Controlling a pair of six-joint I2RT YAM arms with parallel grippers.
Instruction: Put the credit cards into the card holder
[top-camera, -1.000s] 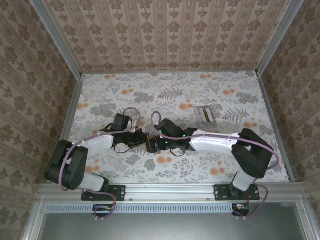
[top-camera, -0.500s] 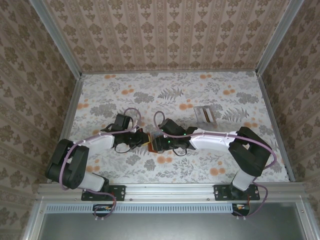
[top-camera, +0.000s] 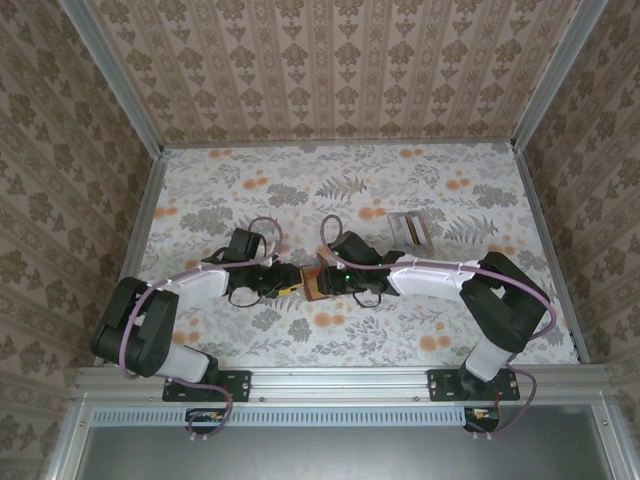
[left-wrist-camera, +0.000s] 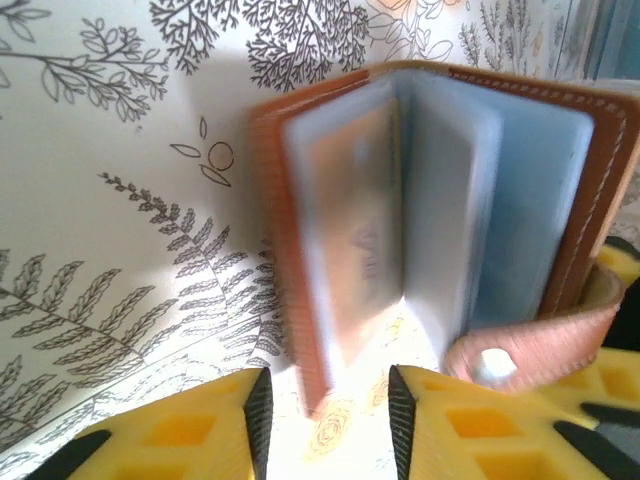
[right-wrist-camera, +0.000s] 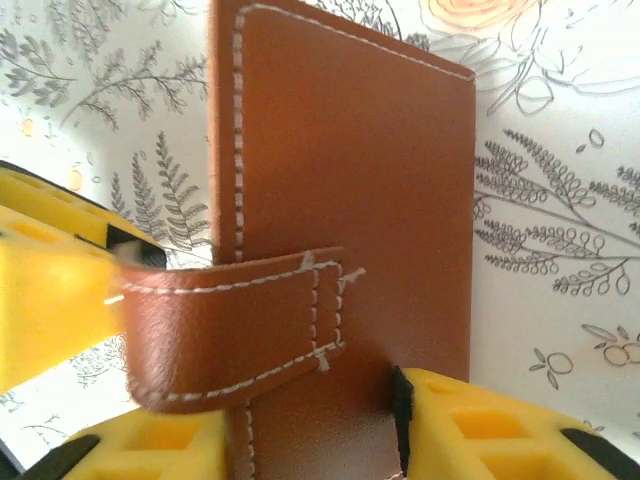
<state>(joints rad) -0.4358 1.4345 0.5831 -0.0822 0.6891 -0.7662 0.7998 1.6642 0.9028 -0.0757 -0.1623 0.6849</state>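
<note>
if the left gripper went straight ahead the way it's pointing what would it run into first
The card holder: it stands open right ahead of the left gripper, with one cover's edge seemingly between its jaws, though depth is hard to judge.

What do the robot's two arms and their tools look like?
The left arm and the right arm have white links between bulky black joints, with a lilac cable looping along each. The left tool and the right tool have yellow fingers with diamond-shaped recesses and black edges. A green light glows on the right wrist.
</note>
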